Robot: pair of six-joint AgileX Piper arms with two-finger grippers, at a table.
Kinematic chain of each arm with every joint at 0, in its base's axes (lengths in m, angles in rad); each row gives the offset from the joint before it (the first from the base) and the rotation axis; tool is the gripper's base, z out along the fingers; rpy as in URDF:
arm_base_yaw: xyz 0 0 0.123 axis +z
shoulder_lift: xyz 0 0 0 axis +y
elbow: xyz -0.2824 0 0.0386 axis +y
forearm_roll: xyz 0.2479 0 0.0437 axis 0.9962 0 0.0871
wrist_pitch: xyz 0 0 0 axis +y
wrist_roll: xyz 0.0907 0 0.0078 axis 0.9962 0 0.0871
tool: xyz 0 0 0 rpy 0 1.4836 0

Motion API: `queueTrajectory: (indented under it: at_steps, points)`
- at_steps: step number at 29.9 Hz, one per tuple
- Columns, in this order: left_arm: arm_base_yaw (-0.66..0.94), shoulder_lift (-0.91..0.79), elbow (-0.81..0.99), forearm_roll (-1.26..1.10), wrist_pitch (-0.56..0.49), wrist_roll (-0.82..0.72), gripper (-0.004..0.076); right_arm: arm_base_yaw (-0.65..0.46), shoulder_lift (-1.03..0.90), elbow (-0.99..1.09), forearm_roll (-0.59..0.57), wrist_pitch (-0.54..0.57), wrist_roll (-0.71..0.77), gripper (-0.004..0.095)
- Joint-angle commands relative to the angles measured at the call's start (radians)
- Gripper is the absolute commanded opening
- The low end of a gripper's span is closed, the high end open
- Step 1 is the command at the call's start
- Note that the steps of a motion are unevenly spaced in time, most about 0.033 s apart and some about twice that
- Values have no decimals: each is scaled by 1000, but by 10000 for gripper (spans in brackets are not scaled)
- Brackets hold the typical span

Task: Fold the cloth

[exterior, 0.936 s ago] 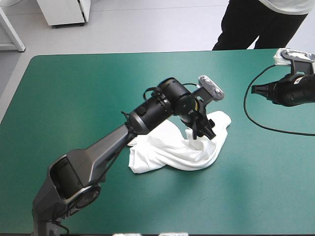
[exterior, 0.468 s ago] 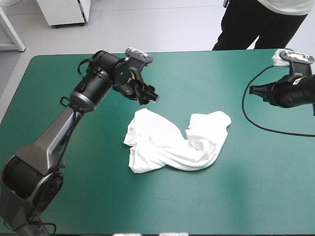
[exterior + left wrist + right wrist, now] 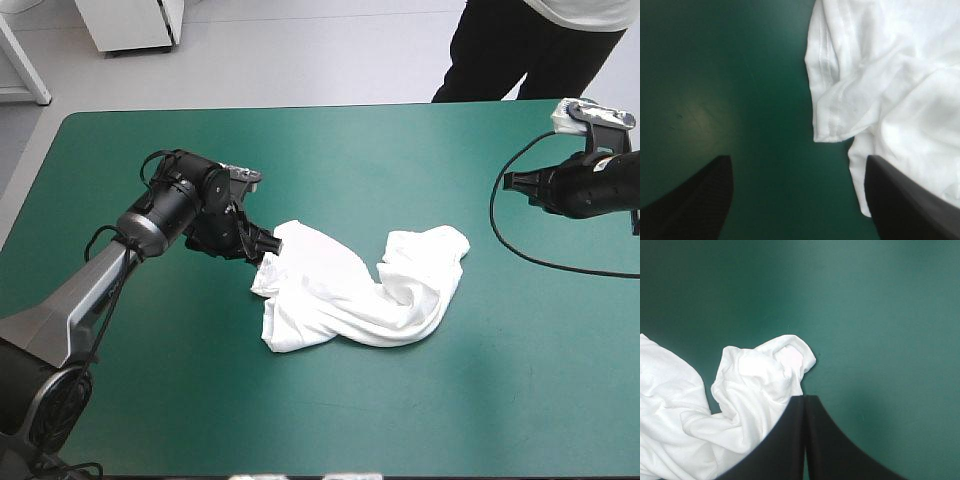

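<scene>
Counter [image 3: 150, 400], teal-green cover.
Item 1: left hand [image 3: 262, 243], fingers spread wide, holding nothing, at the left edge of the T-shirt; one finger is at the cloth's border, contact uncertain.
Item 2: T-shirt [image 3: 350, 290], white, a crumpled heap at mid-counter. No fold made; spreading flat and all folds judged outstanding. Collar and hem not distinguishable among the bunched folds.
Item 3: right hand [image 3: 515, 182], fingers pressed together, empty, near the counter's right edge, well apart from the cloth.
</scene>
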Motion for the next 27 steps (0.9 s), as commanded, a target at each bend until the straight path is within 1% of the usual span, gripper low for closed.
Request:
queueTrajectory:
  at_steps: [1,6,15,17,22,25,27]
  points:
    - [0,-19,24,-24,23,-17,527,-8,-36,-31,21,-37,-12,-17]
    - [0,28,30,-28,-44,-35,527,-8,-36,-31,21,-37,-20,-17]
    - [0,94,36,-25,-101,-35,523,-8,-36,-31,21,-41,-20,-17]
    - [0,113,36,-25,-115,-35,496,-8,-36,-31,21,-41,-20,-18]
    - [0,150,45,-28,-128,-32,381,-8,-36,-31,21,-41,-20,-17]
    - [0,160,45,-33,-145,-32,352,-8,-34,-31,21,-43,-20,-18]
    - [0,174,45,-43,-147,-30,347,-8,-34,-31,21,-44,-20,-17]
